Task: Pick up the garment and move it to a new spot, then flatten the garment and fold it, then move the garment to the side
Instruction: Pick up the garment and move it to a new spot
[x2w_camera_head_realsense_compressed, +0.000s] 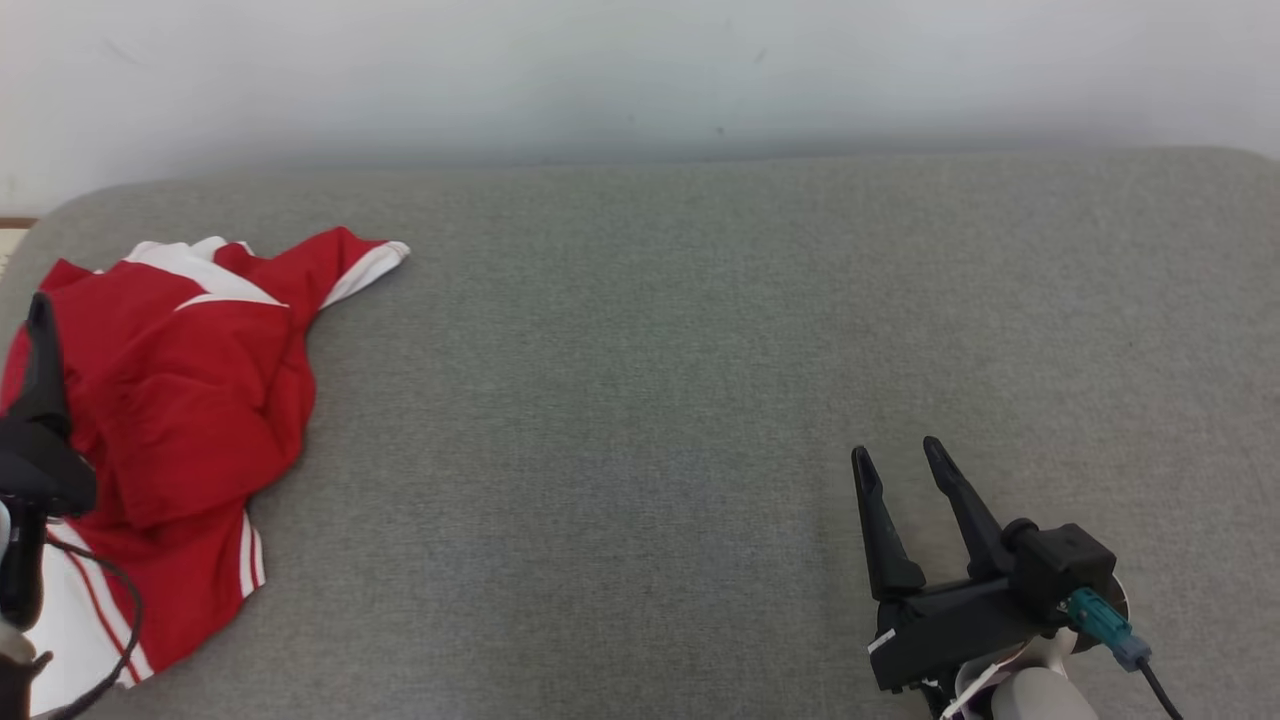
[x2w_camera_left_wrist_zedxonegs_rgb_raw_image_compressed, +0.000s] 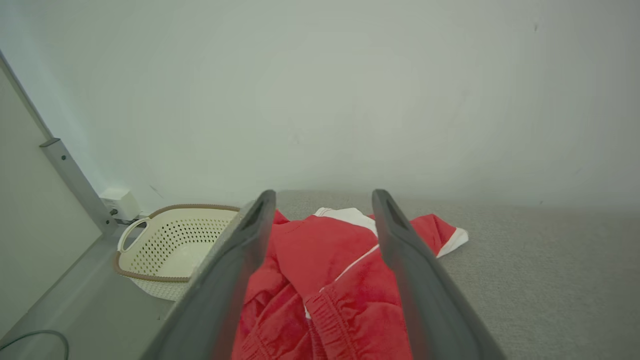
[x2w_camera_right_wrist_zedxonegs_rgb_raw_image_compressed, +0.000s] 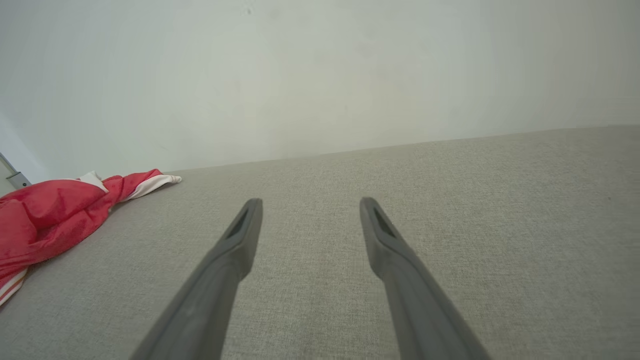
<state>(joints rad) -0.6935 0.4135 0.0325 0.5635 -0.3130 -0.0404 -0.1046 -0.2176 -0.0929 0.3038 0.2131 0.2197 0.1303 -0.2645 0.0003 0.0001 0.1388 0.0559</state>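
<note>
Lying bunched at the left of the head view: a red cloth garment with white panels and white stripes (x2w_camera_head_realsense_compressed: 180, 400), on a worktop covered in grey woven fabric (x2w_camera_head_realsense_compressed: 640, 350). One white-cuffed part of it reaches toward the upper centre. A striped white edge sits at the lower left corner of the frame. The rest of the grey surface runs bare to the right.

Left hand (x2w_camera_left_wrist_zedxonegs_rgb_raw_image_compressed: 322, 197): two long dark fingers spread wide in the left wrist view, with nothing pinched between them. The red cloth shows in the gap and under both fingers, elastic band in the lower centre. In the head view one dark finger stands over the garment's left edge, by the frame's left border. It does not touch the cloth. A thin black cable (x2w_camera_head_realsense_compressed: 120, 600) loops below it.

Right hand (x2w_camera_head_realsense_compressed: 896, 450): lower right of the head view, fingers parted and empty, over bare grey fabric and well apart from the garment. A teal connector (x2w_camera_head_realsense_compressed: 1095, 612) sits at its base.

A cream perforated plastic basket with a brown rim (x2w_camera_left_wrist_zedxonegs_rgb_raw_image_compressed: 185, 235) sits at the left of the left wrist view, beyond the worktop's edge and lower down. A pale plain wall (x2w_camera_head_realsense_compressed: 640, 70) runs across the top.
</note>
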